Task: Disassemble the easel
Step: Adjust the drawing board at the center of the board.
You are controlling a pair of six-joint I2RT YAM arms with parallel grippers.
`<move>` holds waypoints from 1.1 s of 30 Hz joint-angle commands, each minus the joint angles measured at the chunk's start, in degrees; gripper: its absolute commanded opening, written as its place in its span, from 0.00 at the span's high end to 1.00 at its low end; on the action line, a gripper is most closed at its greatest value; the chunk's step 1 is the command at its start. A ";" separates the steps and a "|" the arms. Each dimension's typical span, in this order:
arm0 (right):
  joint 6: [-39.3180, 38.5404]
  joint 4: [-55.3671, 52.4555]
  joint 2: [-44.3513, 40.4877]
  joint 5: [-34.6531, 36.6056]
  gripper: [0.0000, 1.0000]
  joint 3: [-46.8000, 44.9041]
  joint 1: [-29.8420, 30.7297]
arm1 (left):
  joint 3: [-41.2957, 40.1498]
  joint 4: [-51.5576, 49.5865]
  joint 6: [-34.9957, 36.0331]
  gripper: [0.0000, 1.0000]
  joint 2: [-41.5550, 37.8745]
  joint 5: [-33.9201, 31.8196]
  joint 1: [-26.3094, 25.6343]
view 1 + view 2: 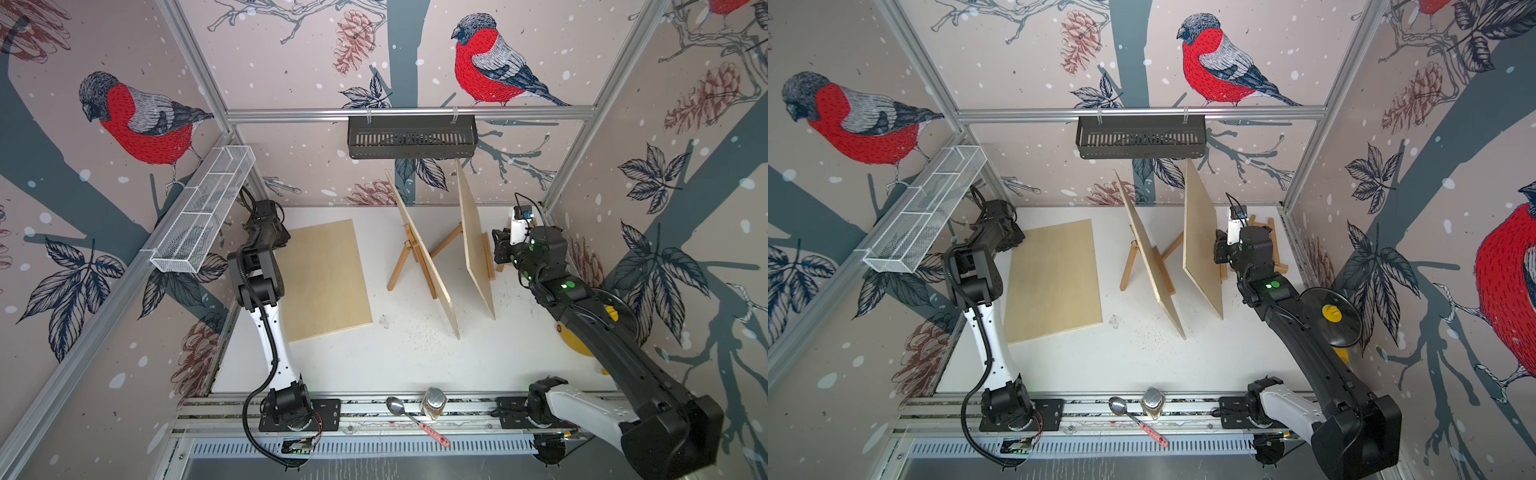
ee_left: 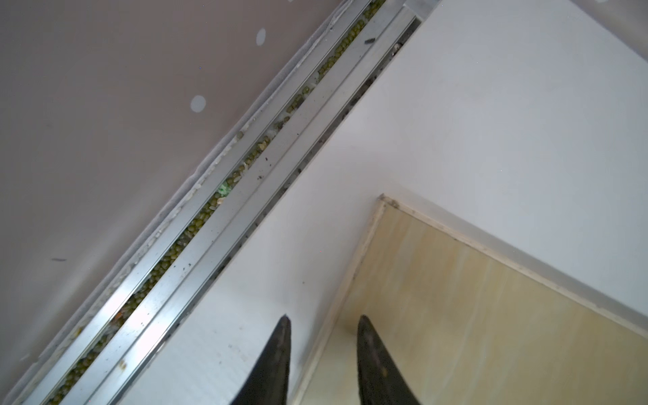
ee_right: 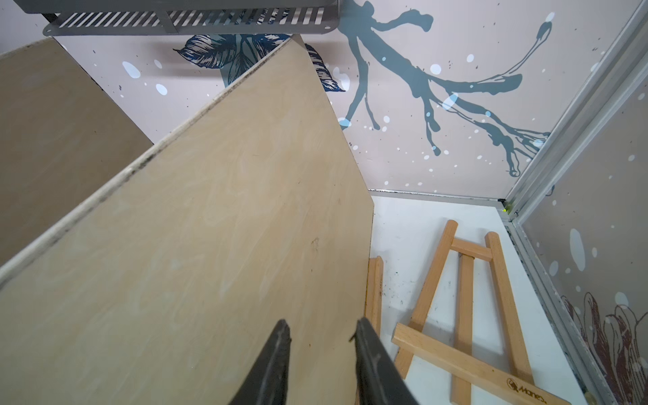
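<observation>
Our right claw point(image 3: 321, 324) hung just beside the tall standing board point(image 3: 217, 228), a little open and holding nothing. One easel point(image 3: 466, 298) lay flat on the tabletop point(image 3: 413, 224) near that board. Our left claw point(image 2: 324, 319), well apart from it, was also slightly open and empty.

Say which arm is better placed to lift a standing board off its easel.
Right, probably: the right pincer sits open beside a standing board; the left pincer hovers by the flat board.
</observation>
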 commanded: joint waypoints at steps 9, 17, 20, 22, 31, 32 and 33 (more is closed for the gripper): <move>0.27 1.76 0.41 0.77 0.65 0.33 0.03 | 2.33 0.01 -1.56 0.67 2.42 7.69 0.67; 0.62 1.35 0.52 0.76 0.65 0.54 -0.01 | 6.50 -1.77 -2.24 0.68 5.84 12.76 0.67; 0.64 1.32 0.49 0.82 0.65 0.43 0.06 | 6.37 -1.45 -2.56 0.68 6.30 13.86 0.68; 0.72 1.17 0.52 0.91 0.65 0.41 0.03 | 6.35 -1.26 -2.54 0.68 6.40 14.56 0.67; 1.25 1.09 1.07 0.57 0.65 0.51 0.21 | 6.20 -0.02 -3.16 0.68 6.35 17.51 0.67; 1.33 1.09 1.14 0.58 0.65 0.51 0.21 | 6.24 0.07 -3.36 0.68 6.30 17.60 0.69; 1.38 1.00 1.20 0.53 0.65 0.58 0.25 | 6.27 0.16 -3.37 0.68 6.30 17.77 0.67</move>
